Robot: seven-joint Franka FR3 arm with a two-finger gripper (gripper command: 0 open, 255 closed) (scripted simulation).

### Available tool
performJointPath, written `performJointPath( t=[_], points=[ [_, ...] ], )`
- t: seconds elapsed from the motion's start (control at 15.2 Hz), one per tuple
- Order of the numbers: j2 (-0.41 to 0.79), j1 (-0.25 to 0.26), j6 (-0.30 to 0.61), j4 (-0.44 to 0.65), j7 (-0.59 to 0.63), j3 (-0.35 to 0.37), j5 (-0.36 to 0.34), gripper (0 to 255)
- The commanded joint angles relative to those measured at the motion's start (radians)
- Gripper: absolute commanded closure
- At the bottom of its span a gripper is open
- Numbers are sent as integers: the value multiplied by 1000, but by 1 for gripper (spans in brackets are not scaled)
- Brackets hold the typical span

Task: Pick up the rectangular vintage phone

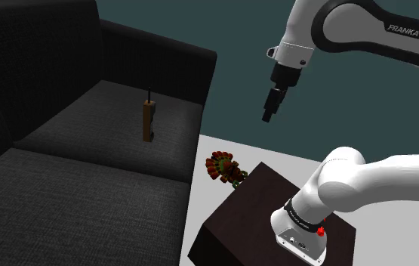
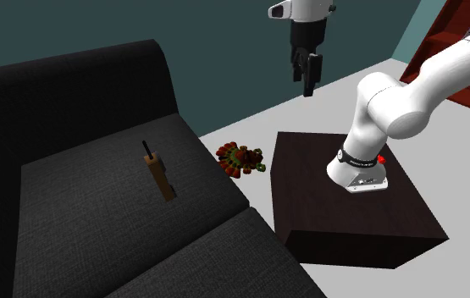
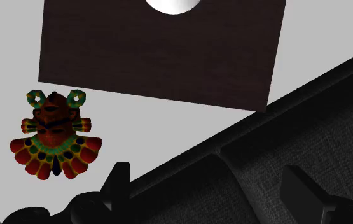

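The phone (image 1: 148, 119) is a slim brown rectangular block with a thin black antenna. It stands nearly upright on the dark sofa's seat (image 1: 72, 162), nearer the front edge than the backrest. It appears the same way in the second exterior view (image 2: 161, 176). My black gripper (image 1: 270, 113) hangs high in the air over the edge of the sofa's seat, well to the shoulder view's right of the phone and far above it. In the second exterior view the gripper (image 2: 306, 76) points down. In the wrist view the gripper (image 3: 210, 181) is open, its fingers wide apart with nothing between them.
A colourful red, green and yellow mask-like ornament (image 1: 224, 168) (image 3: 55, 135) lies on the pale floor between the sofa's end and the dark brown stand (image 1: 253, 204). A red-brown piece of furniture (image 2: 457, 51) stands behind the arm. The edge of the sofa's seat (image 3: 283, 159) lies under the gripper.
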Motion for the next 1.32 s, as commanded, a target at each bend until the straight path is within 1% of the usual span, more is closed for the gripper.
performJointPath(
  t=[0.0,0.33,0.66,0.99,1.25],
  points=[
    [0,0,0,0,0,0,0,0],
    [196,12,107,95,36,48,18,0],
    [394,18,184,221,75,91,19,0],
    [591,25,229,377,120,129,-1,0],
    [751,34,241,526,160,153,-30,0]
  ],
)
